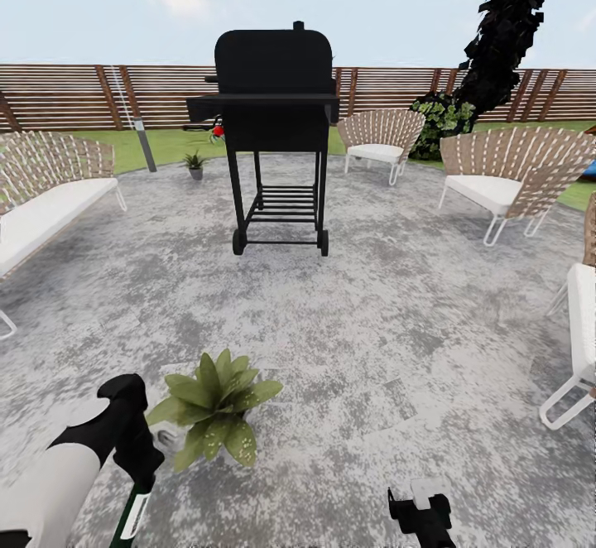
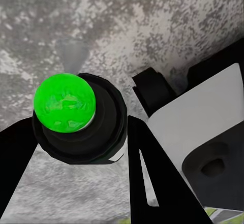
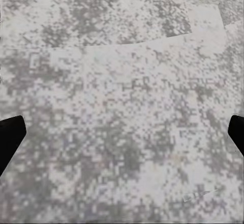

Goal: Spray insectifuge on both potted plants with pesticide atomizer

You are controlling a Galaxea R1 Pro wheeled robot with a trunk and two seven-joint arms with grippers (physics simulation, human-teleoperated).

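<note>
My left gripper (image 1: 139, 463) is shut on the pesticide atomizer (image 1: 131, 518), a slim dark green bottle with a white label, at the lower left of the head view. In the left wrist view the atomizer (image 2: 76, 125) sits between the black fingers (image 2: 152, 178), and its round cap shows bright green. Just right of that gripper a broad-leaved potted plant (image 1: 213, 406) stands on the grey stone patio. A thinner, spikier potted plant (image 1: 195, 162) is far off at the patio's edge, left of the grill. My right gripper (image 1: 420, 513) hangs open over bare stone (image 3: 122, 135).
A black wheeled grill (image 1: 277, 126) stands mid-patio. Wicker chairs (image 1: 505, 175) ring the right side and a white-cushioned bench (image 1: 41, 200) the left. A brown slatted fence (image 1: 66, 97) and lawn lie behind.
</note>
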